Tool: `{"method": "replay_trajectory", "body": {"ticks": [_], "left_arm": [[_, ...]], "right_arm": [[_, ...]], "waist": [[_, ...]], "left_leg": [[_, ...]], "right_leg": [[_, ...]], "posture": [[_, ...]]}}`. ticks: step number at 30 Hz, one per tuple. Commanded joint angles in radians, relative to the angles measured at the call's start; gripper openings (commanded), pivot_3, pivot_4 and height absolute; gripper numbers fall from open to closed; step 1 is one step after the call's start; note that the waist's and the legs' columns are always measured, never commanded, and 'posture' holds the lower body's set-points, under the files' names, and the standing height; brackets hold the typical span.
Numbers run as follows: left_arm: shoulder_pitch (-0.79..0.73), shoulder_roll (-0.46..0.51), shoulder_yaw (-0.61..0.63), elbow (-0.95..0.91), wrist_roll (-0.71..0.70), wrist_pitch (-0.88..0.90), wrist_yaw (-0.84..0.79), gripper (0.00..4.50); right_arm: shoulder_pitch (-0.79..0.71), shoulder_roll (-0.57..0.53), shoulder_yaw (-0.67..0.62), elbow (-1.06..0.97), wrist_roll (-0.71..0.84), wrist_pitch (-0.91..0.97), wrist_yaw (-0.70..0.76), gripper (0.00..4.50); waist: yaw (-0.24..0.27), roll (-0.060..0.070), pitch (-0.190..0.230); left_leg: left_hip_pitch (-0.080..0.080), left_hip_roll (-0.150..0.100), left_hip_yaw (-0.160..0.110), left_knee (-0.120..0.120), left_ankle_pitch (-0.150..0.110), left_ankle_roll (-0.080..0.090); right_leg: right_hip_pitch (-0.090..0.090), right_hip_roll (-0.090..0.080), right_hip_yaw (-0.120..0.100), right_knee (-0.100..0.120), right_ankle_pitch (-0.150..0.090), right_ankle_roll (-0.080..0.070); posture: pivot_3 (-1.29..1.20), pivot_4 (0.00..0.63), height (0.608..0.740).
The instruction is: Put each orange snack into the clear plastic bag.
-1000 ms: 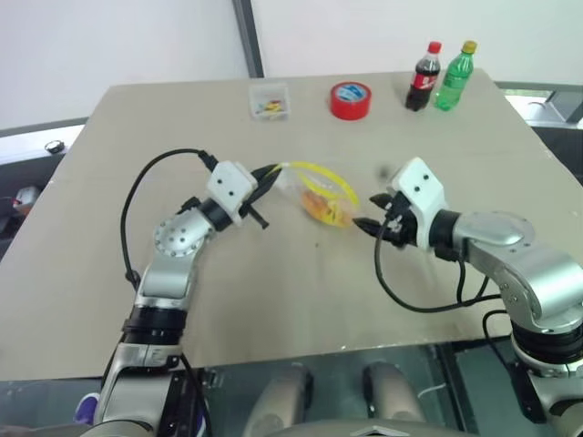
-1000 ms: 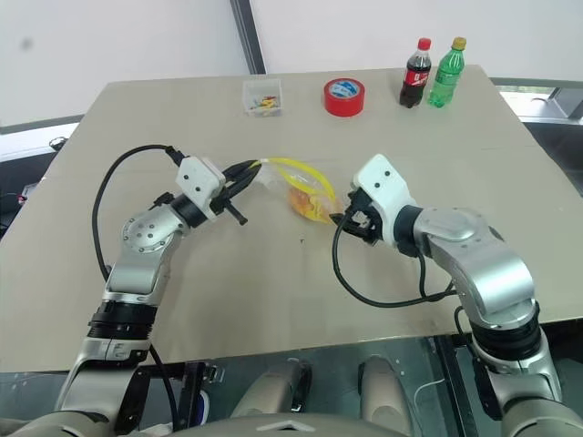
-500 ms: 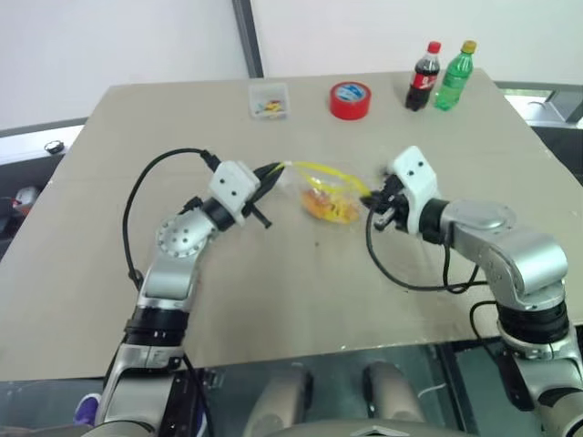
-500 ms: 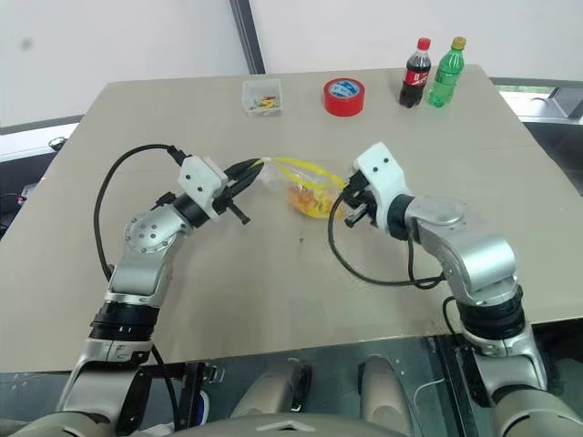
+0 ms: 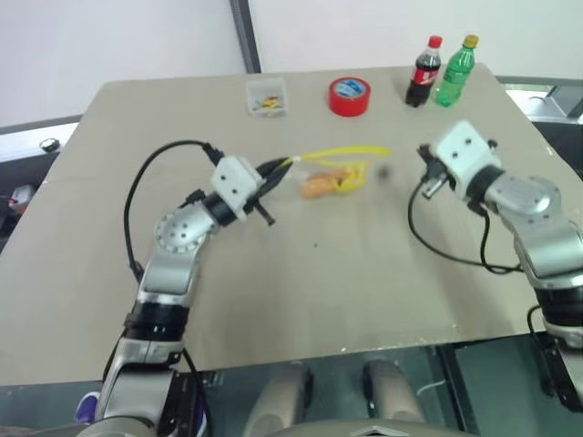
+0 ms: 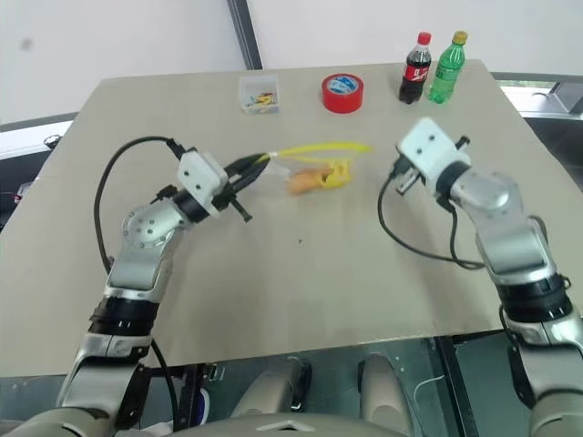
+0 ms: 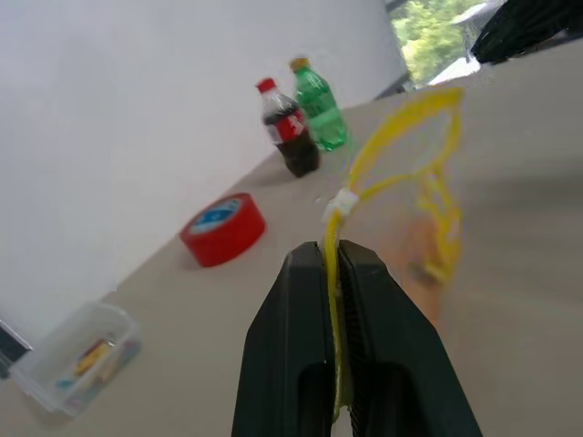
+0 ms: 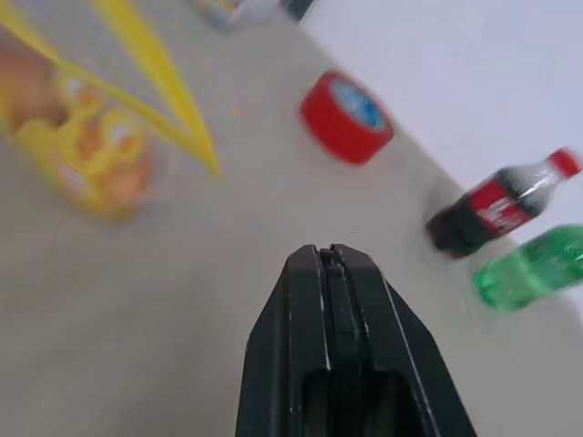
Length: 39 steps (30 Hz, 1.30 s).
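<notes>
- Left gripper (image 7: 333, 273): clamped on the yellow closure strip of the clear plastic bag (image 5: 332, 173), bag hanging out ahead of the fingertips, above the table (image 5: 301, 300).
- Right gripper (image 8: 329, 258): pressed shut, holding nothing, well apart from the bag and off to its far side, nearer the cola bottle (image 5: 424, 73) and green bottle (image 5: 455, 71).
- Orange snacks (image 5: 321, 185): seen as orange shapes through the film, low in the bag, just beyond the left fingertips; exact count hard to read through the crinkles.
- Judged stage: loading looks done or nearly so; no loose orange piece seen on the table.
- To finish well: keep the pinch on the strip firm and the mouth tilted upward, so nothing slides back out.
- Lower the bag gently until its belly rests on the table before any release; avoid swinging it.
- Keep the empty right gripper clear of the strip's free loop to avoid snagging.
- Red tape roll (image 5: 350, 97) and small clear box (image 5: 266, 96): far beyond both grippers, no part in this step.
</notes>
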State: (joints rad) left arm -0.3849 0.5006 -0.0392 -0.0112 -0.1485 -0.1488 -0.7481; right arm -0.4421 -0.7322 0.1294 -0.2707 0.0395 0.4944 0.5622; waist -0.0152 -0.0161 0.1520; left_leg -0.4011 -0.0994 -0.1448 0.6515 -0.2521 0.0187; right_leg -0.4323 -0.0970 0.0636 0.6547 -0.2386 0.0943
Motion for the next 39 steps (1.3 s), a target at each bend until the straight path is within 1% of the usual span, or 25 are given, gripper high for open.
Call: {"method": "replay_trajectory", "body": {"ticks": [1,4,5,8,10,14,17,21,29,30,31,33,39], "left_arm": [[0.045,0.01,-0.047,-0.075,0.01,0.003,-0.036,0.0],[0.053,-0.001,-0.059,-0.088,0.02,0.014,-0.024,0.0],[0.05,-0.003,-0.065,-0.087,0.03,0.006,-0.02,0.0],[0.043,-0.006,-0.072,-0.083,0.042,-0.002,-0.017,0.0],[0.037,-0.003,-0.075,-0.077,0.055,-0.01,-0.016,0.0],[0.023,-0.002,-0.09,-0.057,0.068,-0.032,-0.025,0.0],[0.019,-0.003,-0.09,-0.05,0.071,-0.038,-0.026,0.0],[0.022,-0.002,-0.088,-0.048,0.076,-0.046,-0.023,0.0],[0.034,0.0,-0.081,-0.046,0.084,-0.063,-0.016,0.0],[0.035,0.0,-0.08,-0.044,0.084,-0.065,-0.015,0.0],[0.036,0.0,-0.079,-0.043,0.084,-0.066,-0.015,0.0],[0.036,0.0,-0.078,-0.039,0.084,-0.069,-0.014,0.0],[0.041,-0.002,-0.077,-0.042,0.08,-0.071,-0.011,0.0]], "right_arm": [[0.076,-0.052,-0.01,-0.108,0.003,-0.008,0.069,0.27],[0.124,-0.061,-0.032,-0.175,0.022,-0.008,0.094,1.02],[0.127,-0.059,-0.039,-0.212,0.036,-0.006,0.106,1.53],[0.085,-0.06,-0.018,-0.275,0.041,-0.03,0.144,1.53],[0.023,-0.054,0.035,-0.284,0.003,-0.059,0.162,1.53],[-0.127,0.039,0.222,-0.25,-0.105,-0.113,0.181,1.53],[-0.174,0.076,0.297,-0.197,-0.186,-0.171,0.191,1.53],[-0.218,0.12,0.339,-0.136,-0.244,-0.211,0.191,1.53],[-0.252,0.167,0.334,-0.069,-0.296,-0.255,0.213,1.53],[-0.251,0.172,0.333,-0.07,-0.299,-0.257,0.217,1.02],[-0.25,0.175,0.332,-0.071,-0.301,-0.259,0.221,1.0],[-0.248,0.18,0.333,-0.072,-0.308,-0.264,0.231,0.3],[-0.239,0.191,0.332,-0.074,-0.331,-0.275,0.244,0.3]], "waist": [[0.002,0.0,0.0],[0.0,0.0,0.0],[0.0,0.0,0.0],[-0.001,0.0,0.0],[-0.003,0.0,0.0],[-0.003,0.0,0.0],[0.005,0.0,0.0],[0.004,0.0,0.0],[0.0,0.0,0.0],[-0.001,0.0,0.0],[0.0,0.0,0.0],[0.0,0.0,0.0],[0.0,0.0,0.0]], "left_leg": [[0.0,0.0,0.0,0.0,0.0,0.0],[0.002,0.0,0.001,0.001,0.0,0.0],[0.003,0.0,0.001,0.001,-0.001,0.001],[0.005,0.001,0.001,0.001,-0.001,0.002],[0.005,0.001,0.001,0.001,0.0,0.001],[0.005,0.001,0.001,0.002,0.0,0.0],[0.003,0.001,0.0,0.002,0.0,0.0],[0.002,-0.001,0.0,0.003,0.0,0.0],[0.002,0.0,0.0,0.002,0.0,0.0],[0.002,0.0,0.0,0.002,0.0,0.0],[0.002,0.0,0.0,0.002,0.0,0.0],[0.002,0.0,0.0,0.002,0.0,0.0],[0.002,0.0,0.0,0.002,0.0,0.0]], "right_leg": [[0.0,0.0,0.0,0.0,0.0,0.0],[0.001,0.0,0.001,0.003,0.0,0.0],[0.002,0.0,0.001,0.004,0.0,0.0],[0.002,0.001,0.001,0.005,0.0,0.0],[0.002,0.001,0.001,0.005,0.0,0.0],[0.003,0.001,0.001,0.004,0.0,0.0],[0.002,0.001,0.0,0.003,0.0,0.0],[0.003,-0.001,-0.001,0.001,0.0,0.0],[0.002,0.001,-0.001,0.002,0.0,0.0],[0.002,0.001,-0.001,0.002,0.0,0.0],[0.001,0.001,-0.001,0.002,0.0,0.0],[0.001,0.001,-0.001,0.003,0.0,0.0],[0.002,0.001,-0.001,0.003,0.0,0.0]], "posture": [[0.0,0.15,0.74],[0.0,0.15,0.74],[0.0,0.15,0.74],[0.0,0.15,0.74],[0.0,0.15,0.74],[0.0,0.15,0.74],[0.0,0.15,0.74],[0.0,0.15,0.74],[0.0,0.15,0.74],[0.0,0.15,0.74],[0.0,0.15,0.74],[0.0,0.15,0.74],[0.0,0.15,0.74]]}}
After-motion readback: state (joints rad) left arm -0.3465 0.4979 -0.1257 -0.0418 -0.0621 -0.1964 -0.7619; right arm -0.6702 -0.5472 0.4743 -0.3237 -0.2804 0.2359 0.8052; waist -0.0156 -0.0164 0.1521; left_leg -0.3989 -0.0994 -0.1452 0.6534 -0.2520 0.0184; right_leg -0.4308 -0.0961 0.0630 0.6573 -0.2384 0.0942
